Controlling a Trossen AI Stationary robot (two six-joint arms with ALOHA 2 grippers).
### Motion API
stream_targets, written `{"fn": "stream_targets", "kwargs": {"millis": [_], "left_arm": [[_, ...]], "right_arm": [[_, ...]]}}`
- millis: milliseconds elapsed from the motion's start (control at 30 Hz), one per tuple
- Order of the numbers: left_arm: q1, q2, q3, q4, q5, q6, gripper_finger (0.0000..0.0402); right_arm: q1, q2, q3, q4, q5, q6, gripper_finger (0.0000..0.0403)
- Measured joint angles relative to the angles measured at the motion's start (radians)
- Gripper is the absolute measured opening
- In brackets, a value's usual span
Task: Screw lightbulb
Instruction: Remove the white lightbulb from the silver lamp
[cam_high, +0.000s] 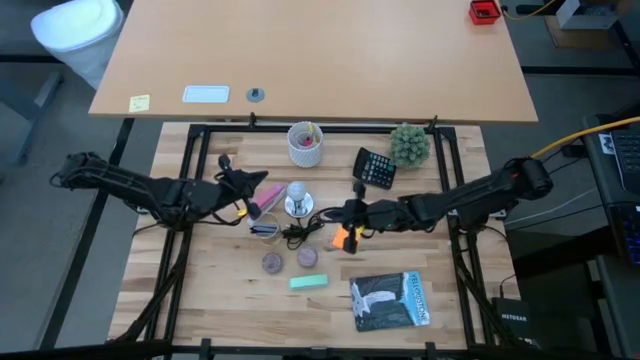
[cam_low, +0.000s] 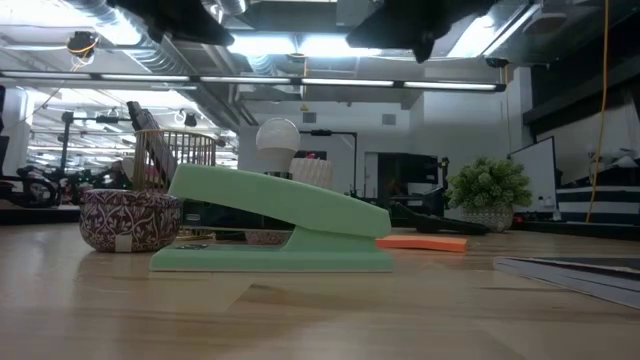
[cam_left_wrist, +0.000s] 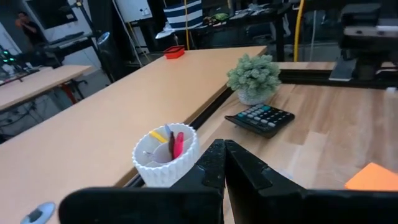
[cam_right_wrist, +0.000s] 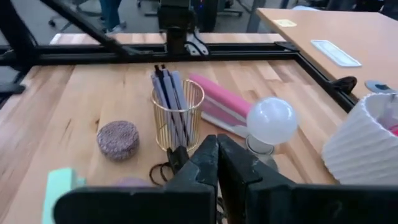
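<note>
High view, your item: lightbulb (cam_high: 297, 191) upright, apparently seated in socket (cam_high: 298, 206); left gripper (cam_high: 249, 205) and right gripper (cam_high: 342, 212) flank it, fingers pressed together, empty.

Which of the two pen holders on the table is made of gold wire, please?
The gold wire holder, holding dark pens, stands beside the lightbulb and pink stapler. The other one, the white ribbed cup, is solid and sits nearer the table's far edge.

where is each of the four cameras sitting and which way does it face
High: overhead, facing straight down; both arms flank the lightbulb.
Low: tabletop level, facing across past a green stapler; arms overhead.
Left wrist: behind the shut left gripper, facing the white cup and calculator.
Right wrist: behind the shut right gripper, facing the lightbulb and gold wire pen holder.
Shared: high, low and right wrist all show the lightbulb.
</note>
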Motion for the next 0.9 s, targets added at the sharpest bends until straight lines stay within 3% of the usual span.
{"fn": "stream_targets", "kwargs": {"millis": [300, 500, 733, 900], "left_arm": [[0.063, 0.000, 0.000, -0.117, 0.015, -0.055, 0.0001], [0.135, 0.000, -0.001, -0.213, 0.155, -0.130, 0.0001], [0.228, 0.007, -0.079, -0.132, 0.328, -0.145, 0.0001], [0.282, 0.054, -0.132, 0.027, 0.438, -0.149, 0.0001]], "right_arm": [[-0.002, 0.186, 0.000, 0.288, 0.070, 0.028, 0.0007], [-0.003, 0.258, -0.001, 0.364, 0.149, 0.028, 0.0007], [-0.003, 0.302, -0.001, 0.365, 0.186, 0.027, 0.0007], [-0.040, 0.342, -0.001, 0.409, 0.183, 0.026, 0.0007]]}}
